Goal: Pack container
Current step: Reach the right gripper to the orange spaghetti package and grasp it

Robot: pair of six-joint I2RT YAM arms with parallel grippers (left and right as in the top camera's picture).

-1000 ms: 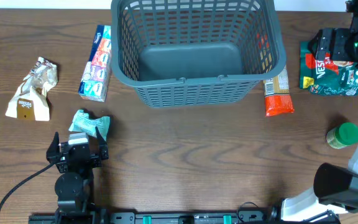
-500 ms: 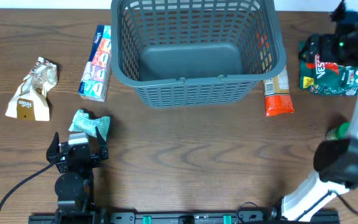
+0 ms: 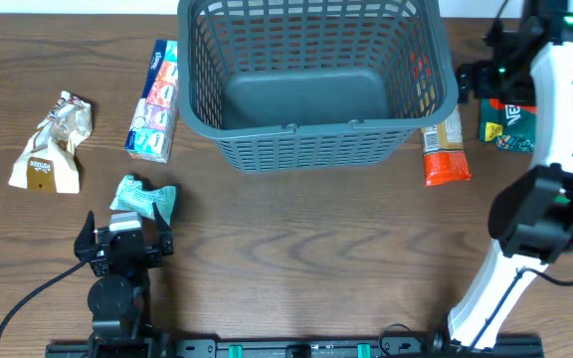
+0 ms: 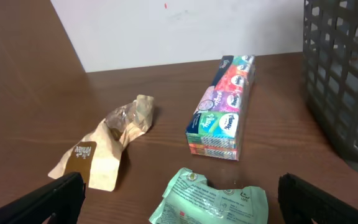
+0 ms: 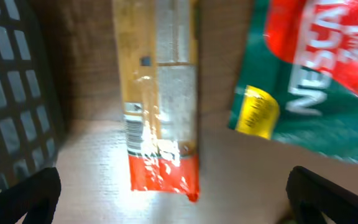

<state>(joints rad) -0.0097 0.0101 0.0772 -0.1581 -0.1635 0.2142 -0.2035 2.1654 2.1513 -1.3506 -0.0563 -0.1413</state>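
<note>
The container [image 3: 311,127], a dark grey slotted basket, stands empty at the back middle; its wall shows in the left wrist view [image 4: 344,74] and the right wrist view [image 5: 11,81]. My left gripper [image 3: 124,239] is open and empty, with a crumpled light green packet [image 3: 145,197] just ahead of it, lying between its fingers [image 4: 179,194] in the left wrist view [image 4: 213,202]. My right gripper [image 3: 476,78] is open and empty, above the table beside the basket's right side. Below it lie a tan and orange packet [image 5: 160,106] and a green and red coffee packet [image 5: 319,81].
A multicoloured tissue pack [image 3: 155,99] lies left of the basket, also in the left wrist view [image 4: 222,112]. A crumpled brown paper packet [image 3: 53,142] lies at far left. The tan and orange packet [image 3: 444,149] lies just right of the basket. The right arm [image 3: 550,189] covers part of the coffee packet [image 3: 505,124].
The right arm has swung left, from over the coffee packet to beside the basket's right side. The green-lidded jar is now hidden behind the arm. The left arm has not moved.
</note>
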